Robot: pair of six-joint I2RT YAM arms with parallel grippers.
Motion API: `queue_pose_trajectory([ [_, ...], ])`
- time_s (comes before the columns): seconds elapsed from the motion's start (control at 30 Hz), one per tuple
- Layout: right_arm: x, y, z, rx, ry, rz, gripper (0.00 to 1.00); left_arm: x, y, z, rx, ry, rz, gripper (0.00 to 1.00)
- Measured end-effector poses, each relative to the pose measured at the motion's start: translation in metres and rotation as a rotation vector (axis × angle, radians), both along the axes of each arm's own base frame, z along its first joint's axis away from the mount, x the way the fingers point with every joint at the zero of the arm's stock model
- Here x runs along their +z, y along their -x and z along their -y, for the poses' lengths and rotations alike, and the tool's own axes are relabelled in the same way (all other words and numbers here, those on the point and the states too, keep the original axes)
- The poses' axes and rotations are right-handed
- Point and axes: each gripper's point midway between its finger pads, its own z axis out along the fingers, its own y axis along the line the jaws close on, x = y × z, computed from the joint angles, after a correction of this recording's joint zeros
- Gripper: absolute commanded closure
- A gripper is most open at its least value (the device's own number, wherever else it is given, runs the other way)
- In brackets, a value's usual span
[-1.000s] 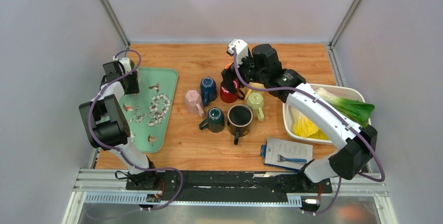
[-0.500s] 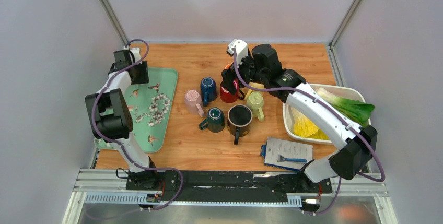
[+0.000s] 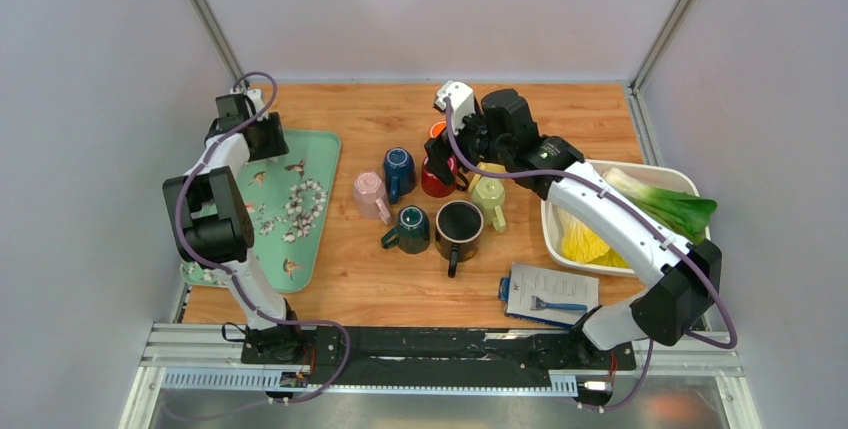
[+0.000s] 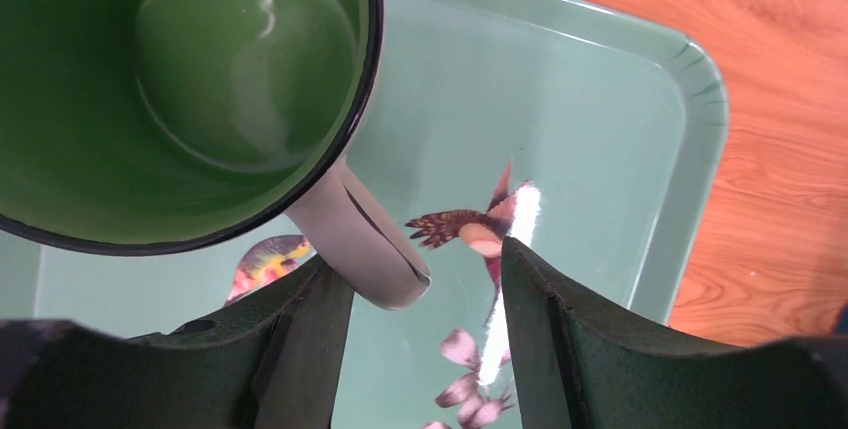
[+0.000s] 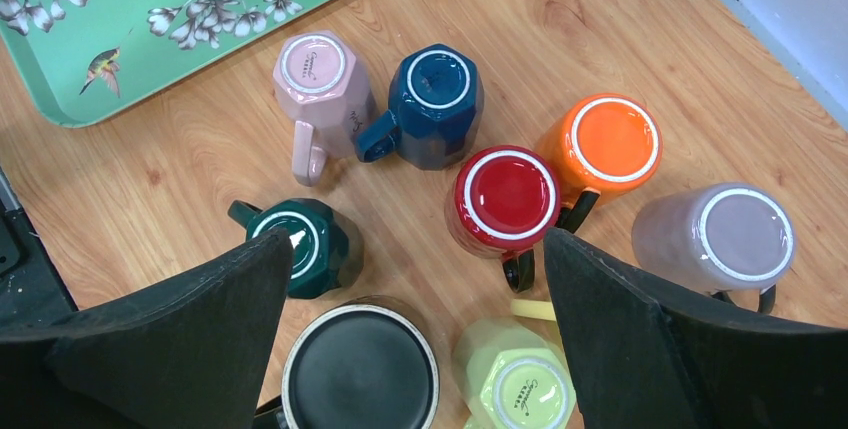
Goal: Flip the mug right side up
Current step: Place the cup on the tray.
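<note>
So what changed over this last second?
The left gripper swung toward the tray's far edge, then settled. Its jaws stand open around the green mug's handle. Nothing was visibly grabbed or released. The right gripper barely shifted and is open over the upside-down mugs, which stayed put.

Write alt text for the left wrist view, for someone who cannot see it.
A mug with a green inside stands mouth up on a mint-green tray, its pale handle pointing between the left arm's open fingers. The tray bears bird and flower prints; wooden table lies beyond its right edge.
</note>
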Motion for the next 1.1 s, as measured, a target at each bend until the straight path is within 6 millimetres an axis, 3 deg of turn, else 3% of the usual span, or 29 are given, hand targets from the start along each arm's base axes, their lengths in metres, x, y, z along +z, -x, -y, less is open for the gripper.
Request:
queue_pose_trajectory([
  [0.53,0.002,-0.001,0.004,0.002,0.017,0.029,0.0,0.011,-0.002,0.011,-0.084,0.028,0.005,0.35],
  [0.77,0.002,0.015,0.022,0.005,0.035,0.065,0.0,0.024,0.002,0.012,-0.147,0.005,-0.02,0.35],
  [1.1,0.009,0.01,0.036,-0.02,0.033,0.089,0.0,0.026,0.041,0.021,-0.17,0.025,-0.123,0.35],
])
